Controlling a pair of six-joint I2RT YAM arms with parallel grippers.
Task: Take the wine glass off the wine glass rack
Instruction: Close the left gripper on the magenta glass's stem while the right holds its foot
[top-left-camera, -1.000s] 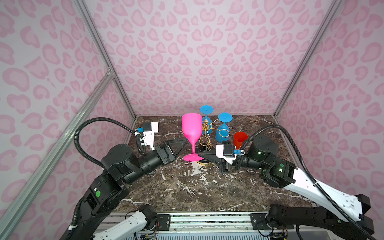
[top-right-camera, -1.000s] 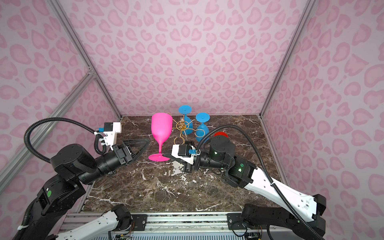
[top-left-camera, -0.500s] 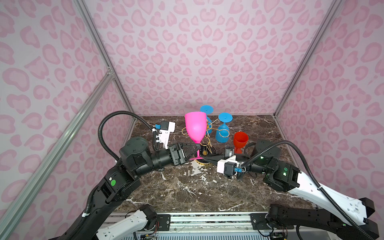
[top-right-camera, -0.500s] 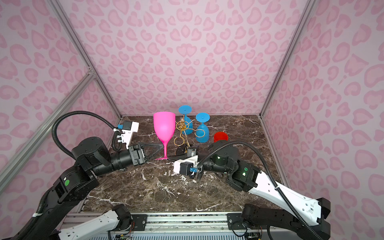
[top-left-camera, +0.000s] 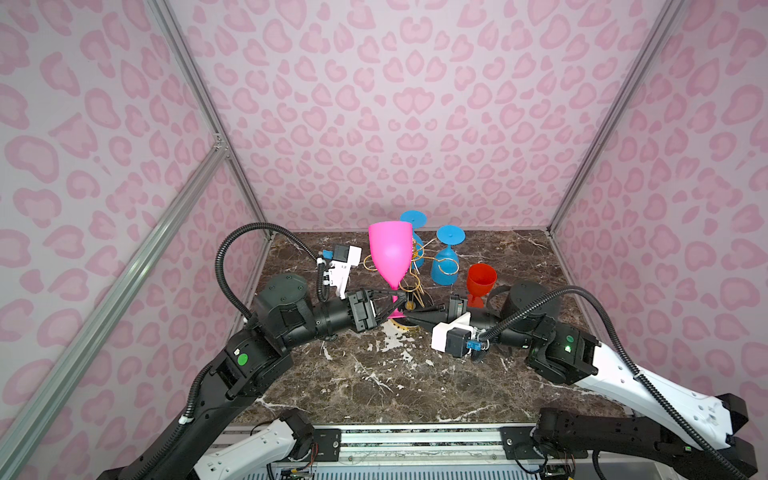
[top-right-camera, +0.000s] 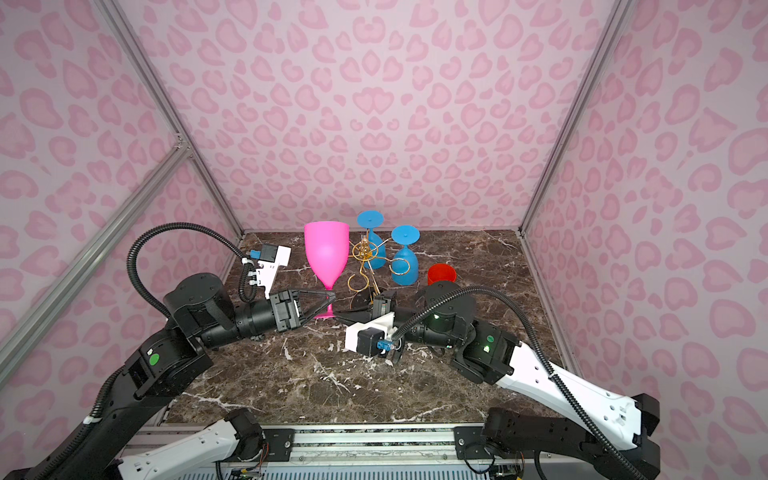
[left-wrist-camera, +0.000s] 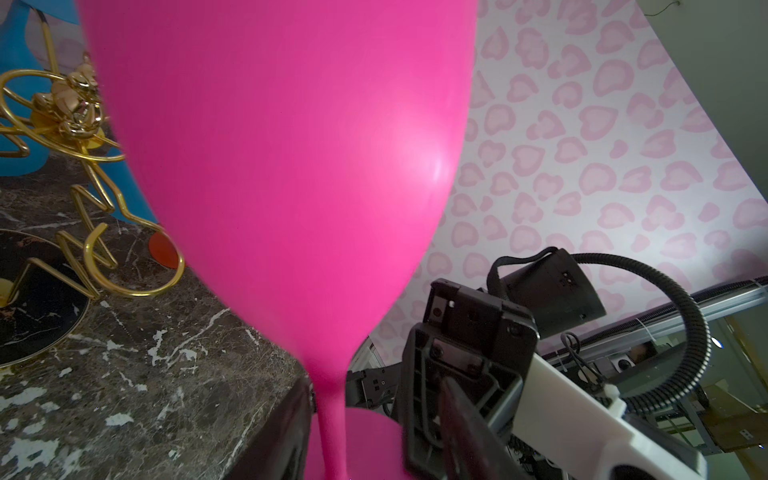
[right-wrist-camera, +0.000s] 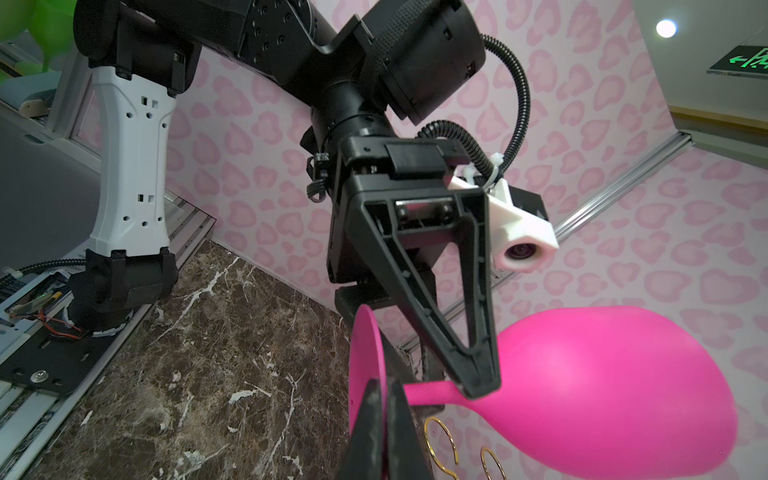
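The pink wine glass (top-left-camera: 390, 257) (top-right-camera: 327, 253) stands upright just left of the wine glass rack (top-left-camera: 415, 286) (top-right-camera: 365, 257), free of its gold wire arms. My right gripper (top-left-camera: 405, 318) (top-right-camera: 338, 318) (right-wrist-camera: 380, 386) is shut on the rim of the glass's foot. The left gripper (top-left-camera: 397, 305) (top-right-camera: 328, 304) (left-wrist-camera: 370, 419) is open and straddles the stem. In the left wrist view one finger lies against the stem and the other stands apart. The pink bowl (left-wrist-camera: 291, 166) (right-wrist-camera: 602, 395) fills much of the left wrist view and the lower right of the right one.
Two blue glasses (top-left-camera: 445, 266) (top-right-camera: 405, 266) hang upside down on the rack's far arms. A red glass (top-left-camera: 481, 280) (top-right-camera: 441, 274) stands upright right of the rack. The rack's black round base (left-wrist-camera: 33, 311) sits on the marble top. Patterned walls close three sides.
The left arm has swung in to the glass and its fingers have narrowed around the stem. The right gripper has kept hold of the foot, and the glass has shifted slightly right.
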